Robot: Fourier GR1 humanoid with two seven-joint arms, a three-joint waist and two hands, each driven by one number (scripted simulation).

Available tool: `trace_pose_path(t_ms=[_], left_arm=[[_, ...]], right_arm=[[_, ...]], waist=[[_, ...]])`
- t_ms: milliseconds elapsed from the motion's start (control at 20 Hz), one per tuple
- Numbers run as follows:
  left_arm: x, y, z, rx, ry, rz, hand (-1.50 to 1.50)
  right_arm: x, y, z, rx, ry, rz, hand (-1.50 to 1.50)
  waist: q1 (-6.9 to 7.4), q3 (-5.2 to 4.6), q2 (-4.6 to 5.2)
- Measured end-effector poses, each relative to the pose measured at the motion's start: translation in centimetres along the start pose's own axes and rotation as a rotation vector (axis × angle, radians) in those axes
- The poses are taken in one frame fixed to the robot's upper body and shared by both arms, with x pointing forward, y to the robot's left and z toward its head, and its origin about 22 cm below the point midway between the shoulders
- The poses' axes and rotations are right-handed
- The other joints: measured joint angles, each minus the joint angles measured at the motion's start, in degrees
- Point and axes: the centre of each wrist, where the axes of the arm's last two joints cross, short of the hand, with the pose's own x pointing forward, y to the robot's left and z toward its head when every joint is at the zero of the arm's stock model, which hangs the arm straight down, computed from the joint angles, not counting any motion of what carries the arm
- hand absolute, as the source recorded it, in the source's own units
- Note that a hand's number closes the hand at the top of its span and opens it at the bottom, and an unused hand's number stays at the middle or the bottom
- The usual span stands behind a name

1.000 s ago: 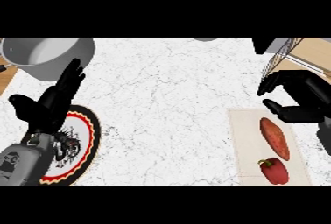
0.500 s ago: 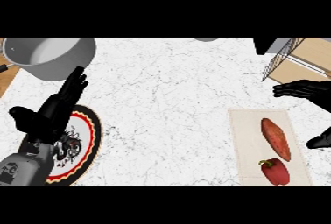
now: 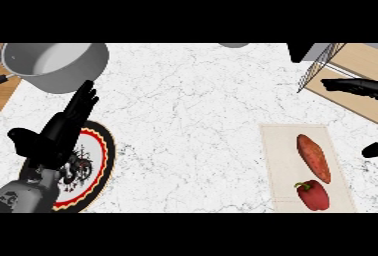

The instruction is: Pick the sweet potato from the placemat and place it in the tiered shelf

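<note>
Sweet potato [image 3: 313, 158] lies on the placemat [image 3: 279, 165], lower right, a red pepper [image 3: 313, 195] below it. Left hand [image 3: 55, 134] rests wide open over a plate [image 3: 96, 165], lower left. Right hand [image 3: 354, 86], right edge near the shelf [image 3: 325, 62]: fingers extended, holding nothing. Pot [image 3: 55, 64] upper left on the worktop [image 3: 184, 110].

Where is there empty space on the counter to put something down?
The widest bare patch is the white marble counter between the plate and the placemat, below the pot. The placemat is crowded with the sweet potato and red pepper. The left hand hangs over the plate, and the right hand is by the wire shelf.
</note>
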Motion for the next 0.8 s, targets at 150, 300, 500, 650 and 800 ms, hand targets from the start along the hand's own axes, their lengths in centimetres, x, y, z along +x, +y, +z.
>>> trace_pose_path(t_ms=[150, 300, 500, 650, 800], left_arm=[[0.2, 0.2, 0.0, -0.002, -0.001, -0.001, 0.0], [0.1, 0.2, 0.2, 0.003, 0.004, -0.003, 0.0], [-0.4, -0.3, 0.5, 0.006, 0.003, -0.003, 0.0], [-0.1, -0.3, 1.0, 0.007, 0.005, -0.003, 0.0], [-0.1, -0.2, 1.1, 0.011, 0.006, -0.006, 0.0]], right_arm=[[0.0, 0.5, -0.4, 0.043, 0.013, 0.08, -1.5], [-0.3, 1.0, -0.6, 0.083, 0.024, 0.141, -1.5], [-1.2, 1.9, -1.1, 0.136, 0.038, 0.237, -1.5], [-2.2, 2.9, -1.6, 0.178, 0.046, 0.325, -1.5], [-3.3, 3.5, -2.0, 0.222, 0.053, 0.385, -1.5]], waist=[[-0.18, -0.04, 0.0], [-0.46, -0.12, -0.07], [-0.77, -0.19, -0.15], [-0.85, -0.23, -0.33], [-1.24, -0.28, -0.41]])
